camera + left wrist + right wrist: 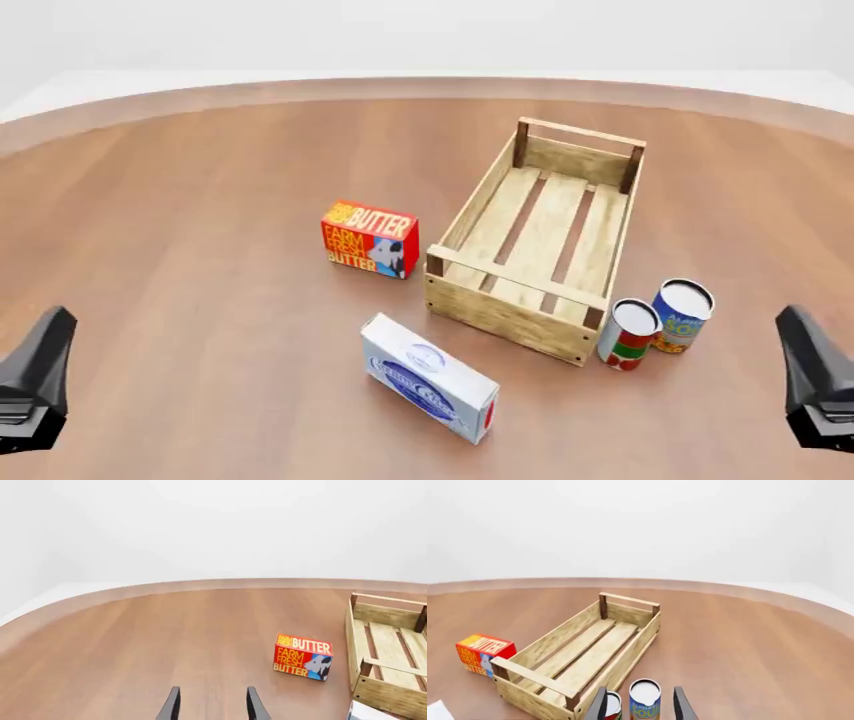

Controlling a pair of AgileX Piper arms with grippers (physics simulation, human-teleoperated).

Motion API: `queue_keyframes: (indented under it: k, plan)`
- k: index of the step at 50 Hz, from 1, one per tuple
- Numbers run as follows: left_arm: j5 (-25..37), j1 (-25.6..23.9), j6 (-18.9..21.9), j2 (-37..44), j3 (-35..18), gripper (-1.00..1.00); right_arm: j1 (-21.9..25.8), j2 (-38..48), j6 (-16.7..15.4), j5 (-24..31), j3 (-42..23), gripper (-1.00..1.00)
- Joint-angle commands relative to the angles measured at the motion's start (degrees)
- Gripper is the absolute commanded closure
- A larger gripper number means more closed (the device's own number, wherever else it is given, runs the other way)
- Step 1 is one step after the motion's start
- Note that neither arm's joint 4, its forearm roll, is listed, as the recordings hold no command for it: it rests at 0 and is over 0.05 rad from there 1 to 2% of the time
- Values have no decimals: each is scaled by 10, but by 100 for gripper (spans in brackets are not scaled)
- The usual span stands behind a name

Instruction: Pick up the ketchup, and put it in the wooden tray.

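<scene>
Flanking the wooden tray [539,240], 2 grippers, left [212,704] and right [639,704], both spread, grasping nothing.

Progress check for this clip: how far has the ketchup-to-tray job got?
Nothing looks done: the wooden tray holds nothing. Nothing is in hand: the left end effector and right end effector are open and hold nothing. All is left, and no ketchup bottle shows in any view.

From your front camera, both arms are cut off at the lower corners, the left tool [34,385] and right tool [817,390] showing only dark housings. In your right wrist view, the red-labelled can [612,706] and blue soup can [644,701] run off the bottom edge; the blue can's label reads 'SOUP'.
</scene>
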Motion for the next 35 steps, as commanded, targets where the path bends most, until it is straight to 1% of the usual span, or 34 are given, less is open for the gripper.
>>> queue_keyframes:
  k: [1, 6, 9, 10, 12, 13, 15, 17, 18, 19, 20, 24, 29, 35]
  plan:
    - [0, 0, 0, 0, 0, -100, 15, 39, -6, -30, 0, -100]
    - [0, 0, 0, 0, 0, -100, 18, 30, -14, -20, -1, -100]
    - [0, 0, 0, 0, 0, -100, 17, 21, -10, -6, -6, -100]
    - [0, 0, 0, 0, 0, -100, 18, 25, -16, -6, -9, -100]
    - [0, 0, 0, 0, 0, -100, 16, 30, -42, 1, -18, -100]
    - [0, 0, 0, 0, 0, -100, 27, 34, -44, 8, -26, -100]
    - [0, 0, 0, 0, 0, -100, 31, 44, -45, 11, -32, -100]
    - [0, 0, 0, 0, 0, -100, 48, 61, -34, 7, -36, -100]
    - [0, 0, 0, 0, 0, -100, 48, 62, -34, 6, -36, -100]
    - [0, 0, 0, 0, 0, -100, 61, 99, -44, -3, -43, -100]
    - [0, 0, 0, 0, 0, -100, 69, 112, -48, -6, -47, -100]
    - [0, 0, 0, 0, 0, -100, 102, 151, -33, 5, -71, -100]
    - [0, 0, 0, 0, 0, -100, 126, 187, -38, 13, -92, -100]
    - [0, 0, 0, 0, 0, -100, 161, 198, -28, 36, -123, -100]
